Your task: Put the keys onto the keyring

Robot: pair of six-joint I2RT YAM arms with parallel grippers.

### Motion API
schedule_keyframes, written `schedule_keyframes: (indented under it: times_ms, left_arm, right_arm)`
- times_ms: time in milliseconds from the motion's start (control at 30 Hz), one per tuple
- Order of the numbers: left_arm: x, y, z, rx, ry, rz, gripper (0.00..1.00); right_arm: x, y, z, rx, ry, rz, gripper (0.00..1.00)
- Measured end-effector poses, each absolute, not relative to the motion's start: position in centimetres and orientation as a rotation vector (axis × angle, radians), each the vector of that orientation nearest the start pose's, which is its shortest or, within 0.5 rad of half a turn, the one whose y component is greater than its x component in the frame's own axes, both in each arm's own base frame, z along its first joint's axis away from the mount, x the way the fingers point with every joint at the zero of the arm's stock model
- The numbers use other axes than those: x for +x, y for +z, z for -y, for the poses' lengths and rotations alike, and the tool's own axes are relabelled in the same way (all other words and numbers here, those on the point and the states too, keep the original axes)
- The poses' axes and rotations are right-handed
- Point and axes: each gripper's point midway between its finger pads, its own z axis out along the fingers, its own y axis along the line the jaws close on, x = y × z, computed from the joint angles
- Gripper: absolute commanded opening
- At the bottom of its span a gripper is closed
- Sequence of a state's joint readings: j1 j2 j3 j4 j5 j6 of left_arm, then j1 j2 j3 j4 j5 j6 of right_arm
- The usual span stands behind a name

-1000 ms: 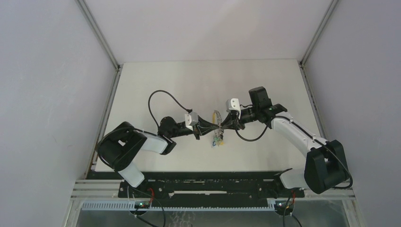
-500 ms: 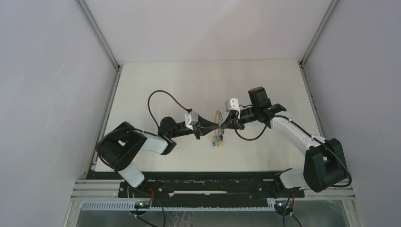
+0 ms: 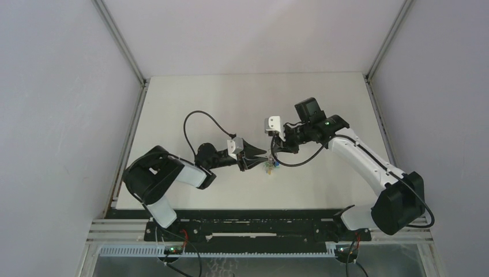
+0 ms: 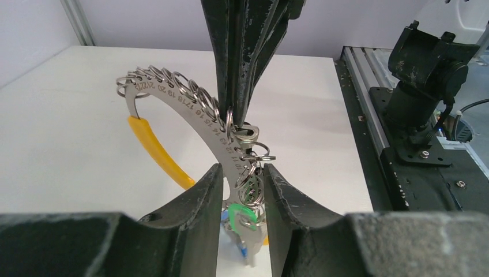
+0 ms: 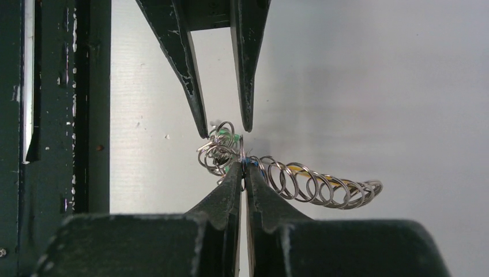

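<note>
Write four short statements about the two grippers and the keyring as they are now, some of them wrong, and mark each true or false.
1. The right gripper is shut on the keyring. True.
2. The left gripper is clamped shut. False: its fingers stand apart, one on each side of the keyring's lower end.
3. The keyring lies flat on the table. False: it hangs in the air above the table, held by the right gripper.
4. A green tag hangs at the keyring's lower end, between the left gripper's fingers. True.
</note>
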State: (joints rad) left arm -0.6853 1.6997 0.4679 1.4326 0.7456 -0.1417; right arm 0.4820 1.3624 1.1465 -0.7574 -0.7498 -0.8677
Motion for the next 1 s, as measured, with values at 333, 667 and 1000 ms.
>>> schedule_keyframes:
  times_ms: [333, 667, 1000]
  left_arm:
    - [22.4, 16.3, 34.6, 1.029, -1.187, -1.145, 0.35]
    - [22.2, 15.4, 34.7, 1.046, -1.203, -1.164, 0.35]
    - [22.1, 15.3, 34.8, 1.052, -1.209, -1.162, 0.26]
  right_arm:
    - [23.8, 15.9, -23.3, -1.788, 0.680, -1.777, 0.00]
    - [23.4, 16.0, -23.8, -1.852, 0.645, -1.793, 0.00]
    - [22.8, 15.2, -24.3, -1.903, 0.651, -1.804, 0.00]
